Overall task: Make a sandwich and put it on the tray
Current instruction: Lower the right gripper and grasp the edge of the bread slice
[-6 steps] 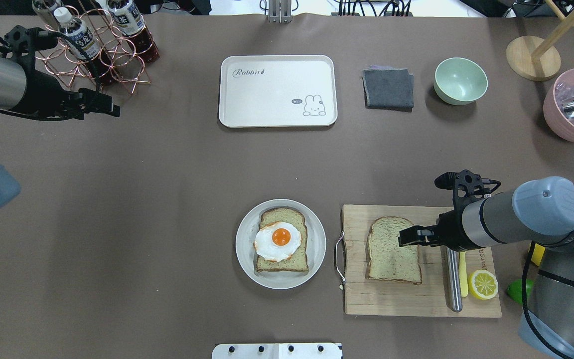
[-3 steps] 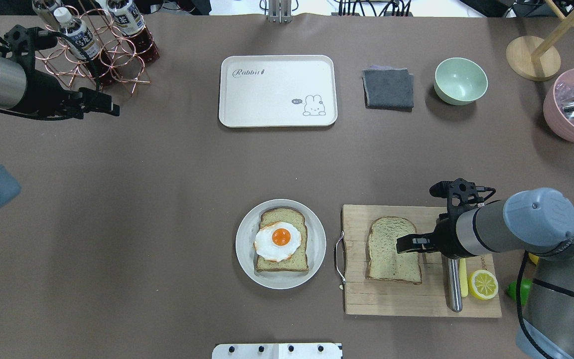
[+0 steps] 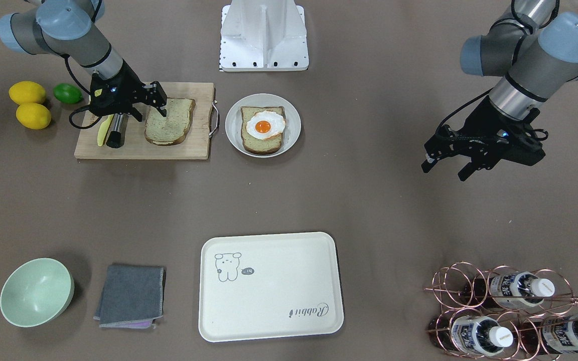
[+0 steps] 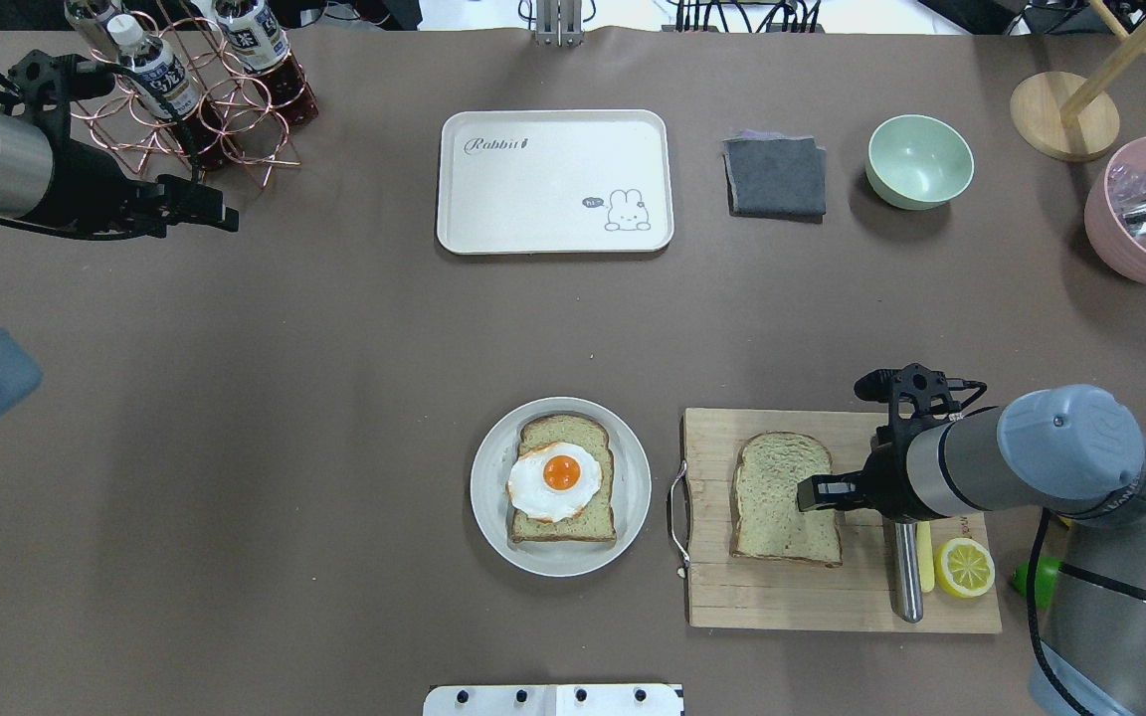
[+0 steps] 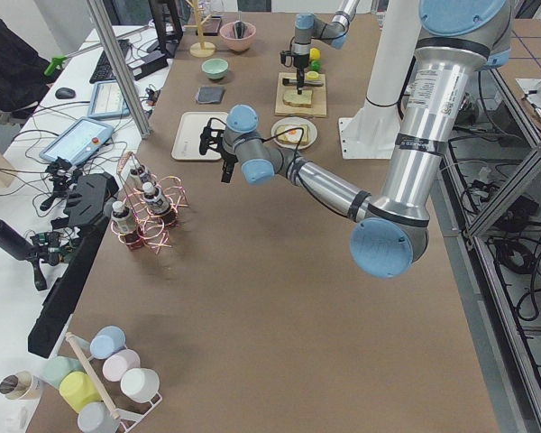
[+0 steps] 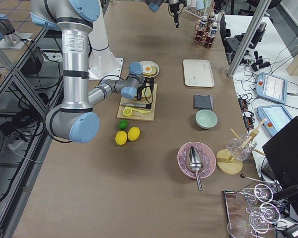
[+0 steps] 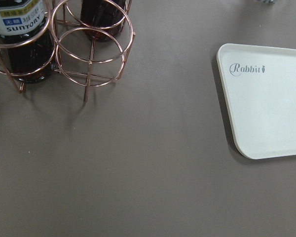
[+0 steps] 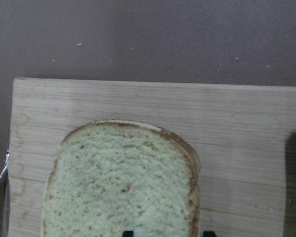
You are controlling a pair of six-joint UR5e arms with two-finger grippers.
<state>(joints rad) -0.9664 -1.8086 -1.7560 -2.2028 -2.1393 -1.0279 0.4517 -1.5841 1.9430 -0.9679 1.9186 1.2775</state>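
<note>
Overhead exterior: egg-topped toast on plate

Brown table, tray, plate, cutting board, cloth, bowl

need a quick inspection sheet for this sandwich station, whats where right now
surface: brown table cover, a few pale specks by the board.
job's things: plain toast slice on wooden cutting board; second slice under fried egg on white plate; tray holds nothing.
clutter: steel-handled utensil, lemon half, lime, grey cloth, green bowl, bottle rack.
pincers: right pincer open above the plain slice; left pincer open, holding nothing, near the rack.
cables: black cable looped at the right wrist.
surroundings: tablets on a side desk.
</note>
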